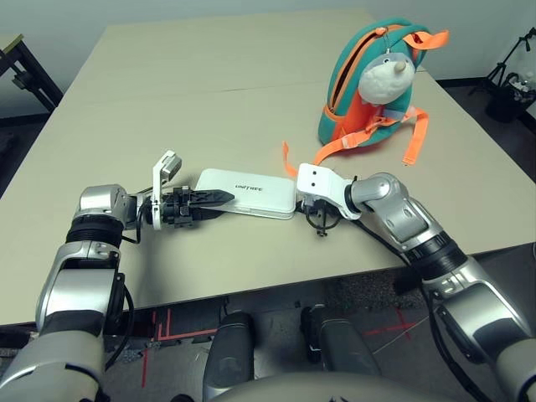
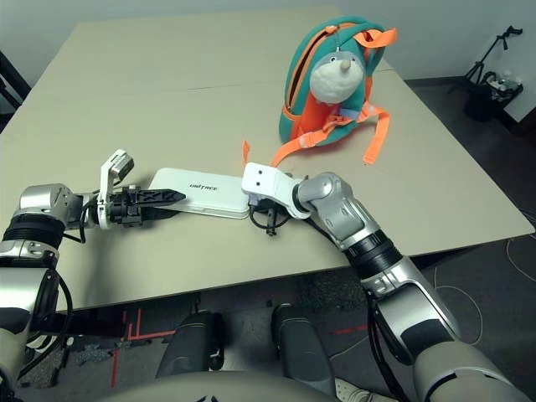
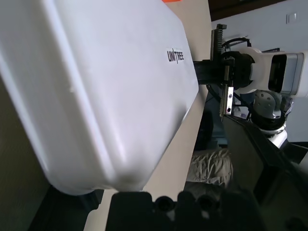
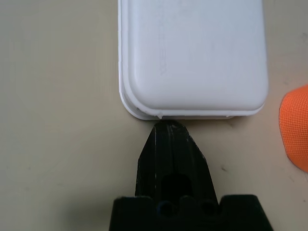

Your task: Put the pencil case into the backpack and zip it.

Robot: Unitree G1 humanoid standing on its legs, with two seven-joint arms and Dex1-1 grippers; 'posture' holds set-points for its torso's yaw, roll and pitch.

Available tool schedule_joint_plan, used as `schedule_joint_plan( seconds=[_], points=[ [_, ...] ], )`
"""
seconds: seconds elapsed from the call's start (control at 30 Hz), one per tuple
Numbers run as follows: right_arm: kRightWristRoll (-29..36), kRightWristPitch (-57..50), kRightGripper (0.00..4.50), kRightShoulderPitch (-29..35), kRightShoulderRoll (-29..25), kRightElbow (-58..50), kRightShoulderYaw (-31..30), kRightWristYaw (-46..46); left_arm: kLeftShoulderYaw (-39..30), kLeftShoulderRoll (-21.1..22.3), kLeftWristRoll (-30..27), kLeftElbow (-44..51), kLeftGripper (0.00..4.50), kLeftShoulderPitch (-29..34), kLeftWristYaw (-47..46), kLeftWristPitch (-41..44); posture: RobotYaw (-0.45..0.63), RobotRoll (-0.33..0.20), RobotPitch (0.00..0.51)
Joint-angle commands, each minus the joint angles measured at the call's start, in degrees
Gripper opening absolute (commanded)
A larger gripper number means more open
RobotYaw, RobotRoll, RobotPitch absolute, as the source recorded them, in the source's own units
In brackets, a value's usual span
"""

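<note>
On the robot's left, the left gripper [image 1: 203, 201] lies level with its black fingers spread wide; one finger [image 1: 211, 198] lies over the near short end of the pencil case [image 1: 248, 193], and whether that end sits between them yet I cannot tell, so nothing counts as held. Beyond those fingertips the white pencil case stretches flat on the table [image 1: 167, 92], lettering up. At its far short end the right gripper [image 4: 169, 127] has its fingers pressed shut into one point, their tips touching the case's rim and gripping nothing. Past that hand, well apart, the teal backpack [image 1: 368, 84] stands upright with its orange straps [image 1: 339, 147] trailing toward the case; its top looks unzipped. The step in hand seems to be securing the case: the right tip would do best as a firm stop, so the left fingers can slide on squarely and close without the case skating or twisting.
</note>
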State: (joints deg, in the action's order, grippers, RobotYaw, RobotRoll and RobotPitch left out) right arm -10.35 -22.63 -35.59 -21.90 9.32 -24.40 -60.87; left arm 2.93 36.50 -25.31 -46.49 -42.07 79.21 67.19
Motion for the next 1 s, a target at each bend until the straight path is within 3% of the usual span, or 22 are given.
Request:
schedule_joint_plan(
  seconds=[0.03, 0.07, 0.17, 0.5, 0.8, 1.0],
  points=[
    [0.6, 1.1, 0.03, 0.3, -1.1, 1.1, -0.6, -0.4, 1.4, -0.8, 1.5, -1.2, 4.5, 1.1, -1.2, -1.1, -0.11, 0.0, 0.109],
    [0.6, 1.3, 0.03, 0.4, -1.3, 1.3, -0.5, -0.4, 1.3, -0.8, 1.4, -1.3, 4.5, 1.0, -1.3, -1.1, -0.11, 0.0, 0.109],
    [0.7, 1.6, 0.0, 0.8, -2.1, 1.5, -0.3, -0.3, 1.2, -0.8, 1.6, -1.6, 3.86, 1.0, -1.5, -1.4, -0.11, 0.0, 0.111],
    [1.3, 1.7, 0.0, 1.7, -3.8, 1.8, 0.2, 0.5, 0.4, -1.1, 1.7, -3.4, 0.01, -0.1, -2.3, -2.7, -0.11, 0.0, 0.114],
    [2.0, 1.7, 0.0, 2.1, -5.1, 2.0, 0.5, 1.1, 0.3, -1.2, 1.3, -2.9, 0.01, -0.3, -1.4, -2.2, -0.11, 0.0, 0.114],
    [2.3, 2.1, 0.0, 2.2, -6.0, 2.5, 0.7, 1.1, 1.9, 1.5, -0.3, 1.5, 0.01, 1.6, 2.5, 1.9, -0.1, 0.0, 0.114]
  ],
)
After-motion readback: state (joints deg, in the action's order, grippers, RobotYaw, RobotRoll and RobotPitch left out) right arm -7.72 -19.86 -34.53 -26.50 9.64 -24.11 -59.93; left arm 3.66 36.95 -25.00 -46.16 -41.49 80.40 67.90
